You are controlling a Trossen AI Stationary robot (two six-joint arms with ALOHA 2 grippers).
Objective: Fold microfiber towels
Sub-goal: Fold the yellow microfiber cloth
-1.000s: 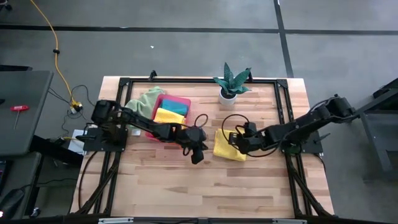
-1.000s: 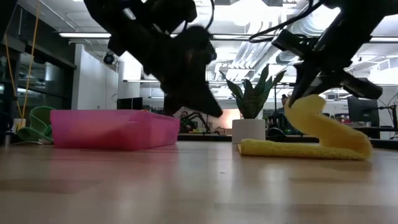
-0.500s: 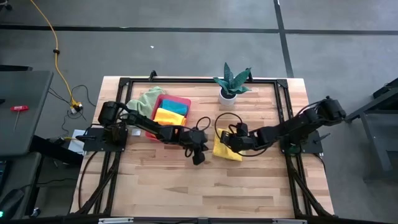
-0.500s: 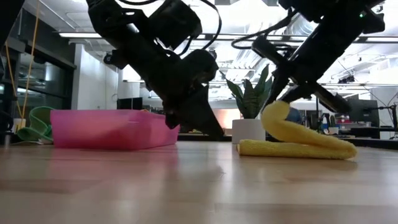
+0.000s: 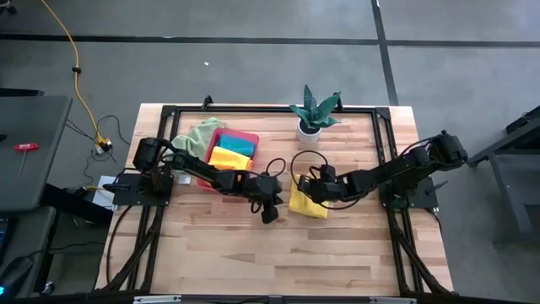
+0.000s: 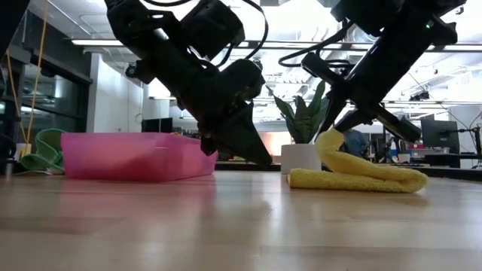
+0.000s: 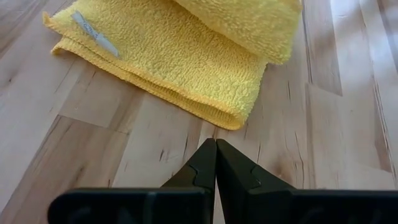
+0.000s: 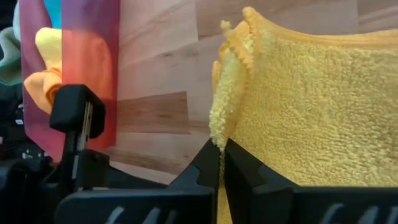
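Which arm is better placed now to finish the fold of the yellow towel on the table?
The right. The right gripper is shut on the yellow towel, holding its edge lifted above the rest. The left gripper is shut and empty, beside the towel.

**Both arms meet at the folded yellow microfiber towel**

Your right gripper (image 8: 219, 163) is pinched tight on a raised edge of the folded yellow microfiber towel (image 5: 309, 201), its arm stretched low toward it from the right. Your left gripper (image 7: 216, 163) has its fingers pressed together, tips angled down near the wood just beside the towel's left edge, not touching it. The left arm reaches in from the left.
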